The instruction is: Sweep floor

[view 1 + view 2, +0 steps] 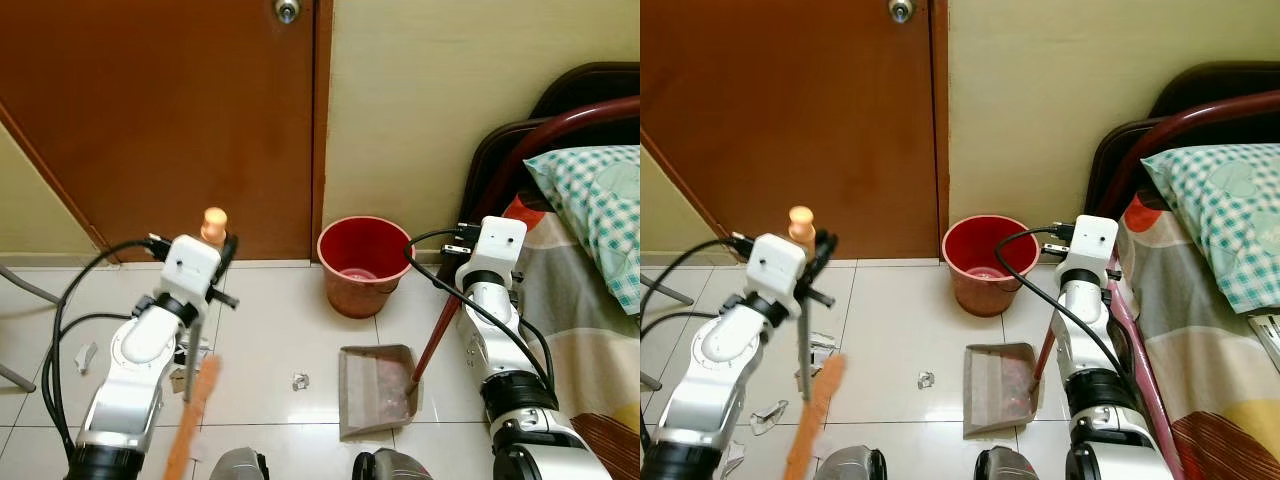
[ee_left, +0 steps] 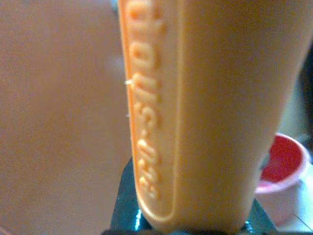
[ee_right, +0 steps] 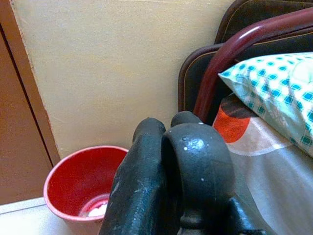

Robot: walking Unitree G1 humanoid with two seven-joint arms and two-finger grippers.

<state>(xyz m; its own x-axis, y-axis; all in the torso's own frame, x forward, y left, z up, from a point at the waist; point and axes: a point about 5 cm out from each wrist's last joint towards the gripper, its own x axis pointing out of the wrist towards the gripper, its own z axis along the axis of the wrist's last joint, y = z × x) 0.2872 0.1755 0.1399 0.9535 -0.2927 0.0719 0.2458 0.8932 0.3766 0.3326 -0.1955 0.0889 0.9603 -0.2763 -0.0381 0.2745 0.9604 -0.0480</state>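
We see the left gripper (image 1: 218, 250) closed around the orange broom handle (image 1: 213, 226), whose rounded tip sticks up just above the fingers; in the left wrist view the handle (image 2: 205, 112) stands right against the lens, with raised lettering along its side. Below the grip, the broom (image 1: 192, 425) slants down over the tiled floor (image 1: 270, 320) toward the near edge of the picture.

The right gripper (image 3: 171, 181) has its two black fingers pressed together, and we cannot tell from the wrist view what lies between them. In the head views the dark red handle (image 1: 432, 345) of the dustpan rises toward that arm, but its upper end is hidden behind the wrist.

The grey dustpan (image 1: 375, 392) rests on the floor just beside the bed (image 1: 590, 290), with reddish dust inside. The red bucket (image 1: 362, 265) stands against the wall near the brown door (image 1: 170, 120), something pale at its bottom.

A crumpled scrap (image 1: 299, 381) lies on the tiles between broom and dustpan, and more bits of litter (image 1: 768, 417) lie around the left arm.
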